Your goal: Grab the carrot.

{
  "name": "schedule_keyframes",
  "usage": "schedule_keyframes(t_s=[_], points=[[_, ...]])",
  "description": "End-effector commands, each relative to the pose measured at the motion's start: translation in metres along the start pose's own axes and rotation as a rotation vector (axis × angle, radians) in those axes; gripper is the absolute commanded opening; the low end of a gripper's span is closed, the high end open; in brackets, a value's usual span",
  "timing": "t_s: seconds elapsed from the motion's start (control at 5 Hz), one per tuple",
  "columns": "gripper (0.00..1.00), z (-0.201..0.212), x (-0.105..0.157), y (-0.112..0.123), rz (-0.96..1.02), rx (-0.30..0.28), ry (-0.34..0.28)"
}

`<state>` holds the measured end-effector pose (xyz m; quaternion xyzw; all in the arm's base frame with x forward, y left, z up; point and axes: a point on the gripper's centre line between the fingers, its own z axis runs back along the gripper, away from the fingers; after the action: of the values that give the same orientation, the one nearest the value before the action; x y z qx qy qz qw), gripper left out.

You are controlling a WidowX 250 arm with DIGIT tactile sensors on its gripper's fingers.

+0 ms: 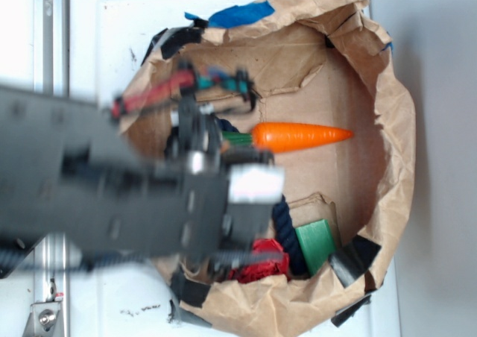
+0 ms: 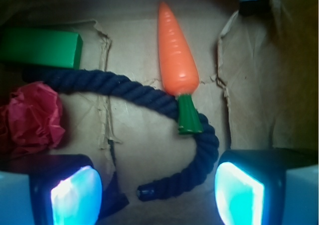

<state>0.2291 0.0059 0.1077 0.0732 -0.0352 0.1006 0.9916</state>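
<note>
Open tool (image 2: 158, 192) hovers short of carrot (image 2: 176, 51), stem nearest

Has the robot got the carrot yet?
Not yet. The gripper is still above the paper bag with its jaws wide open and nothing between them. The carrot lies just ahead, untouched, its green stem resting on the blue rope. Still to do: move forward and down, close on it, lift.
</note>
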Motion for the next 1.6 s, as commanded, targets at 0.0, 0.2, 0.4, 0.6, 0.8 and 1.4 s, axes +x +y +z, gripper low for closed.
schedule_keyframes(t_s=[0.0, 0.2, 0.4, 0.6, 0.8, 1.4], points=[[1.00, -0.002, 0.033, 0.011, 0.026, -0.038, -0.041], [1.00, -0.012, 0.066, 0.013, 0.037, -0.033, -0.026], [1.00, -0.022, 0.096, 0.009, 0.033, -0.005, -0.017], [1.00, -0.025, 0.113, 0.008, 0.035, -0.006, -0.015], [1.00, -0.029, 0.105, 0.006, 0.008, -0.007, -0.036], [1.00, -0.035, 0.070, -0.005, -0.067, 0.004, -0.051]])
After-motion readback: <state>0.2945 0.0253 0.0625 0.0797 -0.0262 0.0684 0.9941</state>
